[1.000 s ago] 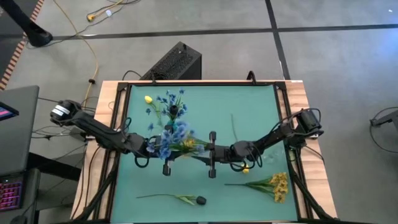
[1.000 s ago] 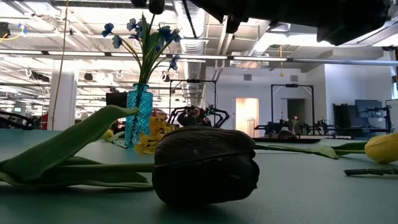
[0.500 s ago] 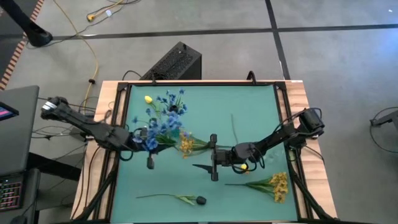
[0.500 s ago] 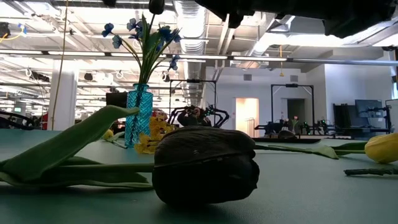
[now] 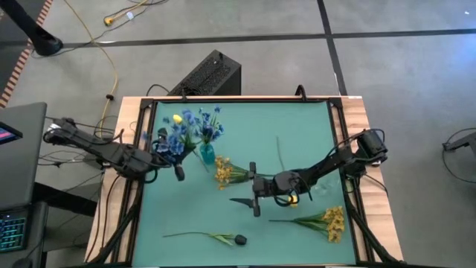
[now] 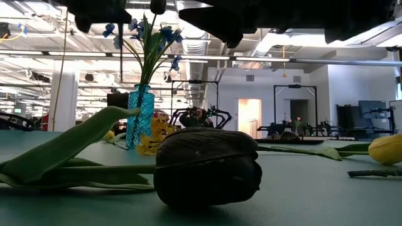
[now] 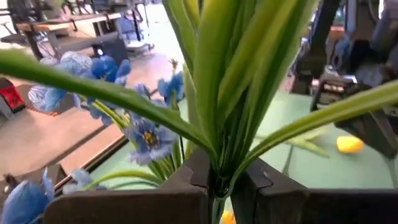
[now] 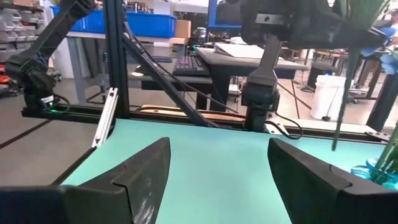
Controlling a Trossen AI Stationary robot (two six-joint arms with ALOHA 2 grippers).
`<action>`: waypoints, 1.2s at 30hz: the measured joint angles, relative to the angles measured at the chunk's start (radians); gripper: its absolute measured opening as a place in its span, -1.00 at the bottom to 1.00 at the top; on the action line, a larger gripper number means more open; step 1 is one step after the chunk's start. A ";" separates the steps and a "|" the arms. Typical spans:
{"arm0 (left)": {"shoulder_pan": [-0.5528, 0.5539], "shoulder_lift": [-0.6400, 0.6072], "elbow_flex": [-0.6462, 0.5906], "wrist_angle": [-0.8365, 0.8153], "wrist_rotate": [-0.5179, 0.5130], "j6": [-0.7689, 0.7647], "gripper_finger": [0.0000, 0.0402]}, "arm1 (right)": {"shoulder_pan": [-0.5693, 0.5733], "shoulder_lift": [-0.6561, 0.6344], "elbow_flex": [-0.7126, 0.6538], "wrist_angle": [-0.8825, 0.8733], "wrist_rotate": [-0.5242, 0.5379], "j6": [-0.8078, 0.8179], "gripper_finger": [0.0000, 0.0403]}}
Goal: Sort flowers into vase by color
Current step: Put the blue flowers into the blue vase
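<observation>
left pincer (image 7: 219,186) clamps blue sprig (image 7: 146,134); no writing legible

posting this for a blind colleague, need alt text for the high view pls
Seen from above over a green table, the left gripper, shut on a blue flower sprig, hangs by a turquoise vase holding blue flowers. The right gripper is open mid-table beside a yellow-orange cluster; a yellow sprig and a dark bud lie near the front edge.
</observation>
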 joint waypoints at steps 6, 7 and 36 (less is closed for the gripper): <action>0.080 -0.001 -0.045 0.144 0.059 0.080 -0.94 | 0.000 0.000 0.000 -0.003 0.000 0.000 0.47; 0.093 -0.001 -0.045 0.145 0.068 0.082 -0.94 | 0.000 0.000 0.000 -0.003 0.000 0.000 0.47; 0.252 -0.001 -0.078 0.193 0.240 0.075 -0.94 | 0.000 0.001 0.000 -0.010 0.000 -0.009 0.47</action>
